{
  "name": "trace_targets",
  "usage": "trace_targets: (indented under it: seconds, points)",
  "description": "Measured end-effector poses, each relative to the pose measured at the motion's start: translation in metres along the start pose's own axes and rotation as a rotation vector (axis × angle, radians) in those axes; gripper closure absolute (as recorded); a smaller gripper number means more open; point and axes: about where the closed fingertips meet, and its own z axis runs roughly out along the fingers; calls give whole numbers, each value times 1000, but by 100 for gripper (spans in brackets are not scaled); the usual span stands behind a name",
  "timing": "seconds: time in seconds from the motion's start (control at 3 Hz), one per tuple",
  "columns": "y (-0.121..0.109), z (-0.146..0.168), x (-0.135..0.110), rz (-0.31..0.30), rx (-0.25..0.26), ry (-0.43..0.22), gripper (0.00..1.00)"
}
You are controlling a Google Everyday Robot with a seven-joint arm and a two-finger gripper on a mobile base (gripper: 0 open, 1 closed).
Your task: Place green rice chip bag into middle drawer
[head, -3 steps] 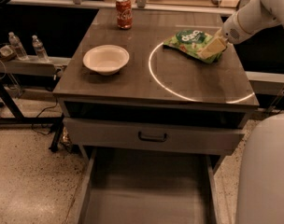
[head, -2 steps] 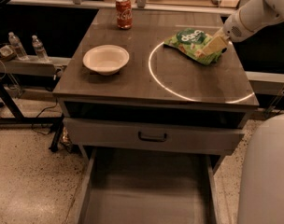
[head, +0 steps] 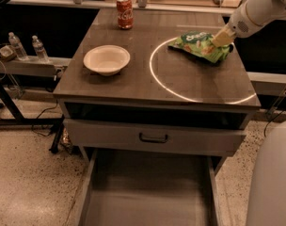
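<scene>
The green rice chip bag [head: 199, 44] lies on the right side of the cabinet top, inside a bright ring of light. My gripper [head: 221, 36] comes in from the upper right on a white arm and is shut on the bag's right end, which it holds slightly raised. The rest of the bag rests on the top. The middle drawer [head: 145, 197] is pulled out at the bottom front, a wide grey tray with a bare floor. It is well below and in front of the bag.
A white bowl [head: 107, 59] sits on the left of the top and a red soda can [head: 124, 12] at the back. A shut grey drawer front with a dark handle [head: 153, 138] lies above the open drawer. Two water bottles [head: 25, 47] stand on a left side shelf.
My gripper has moved slightly up and to the right at the bag's right end. The bag has stayed in about the same place.
</scene>
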Motion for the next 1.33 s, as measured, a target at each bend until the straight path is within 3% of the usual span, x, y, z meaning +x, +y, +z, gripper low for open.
trace_targets:
  seconds: [0.67,1.33]
  points:
    - [0,-16,-9,-33,20,-14,100]
    - [2,2,-11,-45,23,29,53]
